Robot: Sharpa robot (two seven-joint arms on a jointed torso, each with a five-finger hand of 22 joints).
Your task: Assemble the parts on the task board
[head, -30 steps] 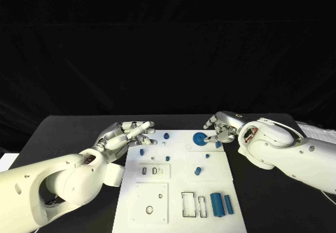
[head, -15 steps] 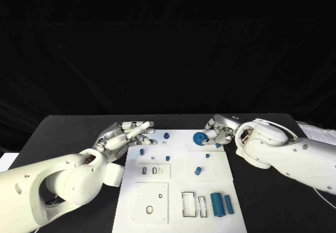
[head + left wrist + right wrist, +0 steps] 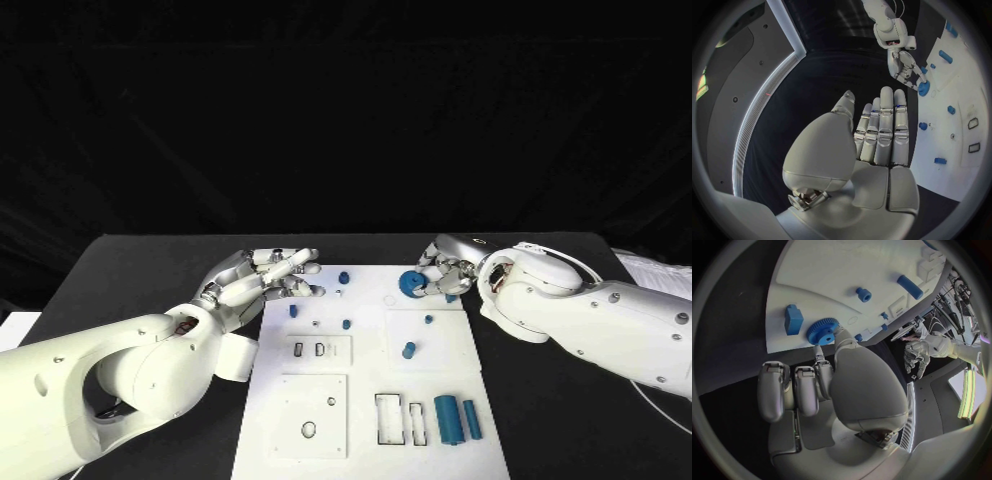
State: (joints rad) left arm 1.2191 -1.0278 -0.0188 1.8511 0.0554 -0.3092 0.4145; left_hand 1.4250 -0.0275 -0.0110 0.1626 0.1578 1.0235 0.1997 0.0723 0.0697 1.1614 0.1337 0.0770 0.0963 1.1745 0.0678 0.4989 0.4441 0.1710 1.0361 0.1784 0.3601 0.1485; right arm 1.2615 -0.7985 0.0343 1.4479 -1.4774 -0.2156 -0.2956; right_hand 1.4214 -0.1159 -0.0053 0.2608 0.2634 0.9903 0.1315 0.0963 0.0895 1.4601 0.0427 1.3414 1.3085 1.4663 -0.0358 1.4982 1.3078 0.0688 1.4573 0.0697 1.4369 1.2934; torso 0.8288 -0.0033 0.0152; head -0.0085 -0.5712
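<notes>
R hand (image 3: 450, 268) is sitting at the far right of the board (image 3: 325, 400), fingers curled around the blue gear (image 3: 413, 284); thumb and a finger are touching its rim, so it is pinching the gear. Gear is lying at the board's far edge, partly hidden by the fingers in head view. In R wrist view the gear (image 3: 822, 331) is showing at the fingertips, w/ a blue block (image 3: 794, 319) just beside it, apart.

L hand (image 3: 263, 278) is hovering over the board's far left corner, fingers straight and close together, holding nothing.

Other parts on the board: small peg (image 3: 343, 278) near L fingertips, pegs (image 3: 293, 311) further in, oblong piece (image 3: 408, 350) mid-board, two blue cylinders (image 3: 457, 417) lying near right, next to rectangular slots (image 3: 387, 419). A small peg (image 3: 428, 320) is standing just near of the gear. Papers (image 3: 656, 270) are lying at the table's right edge.
</notes>
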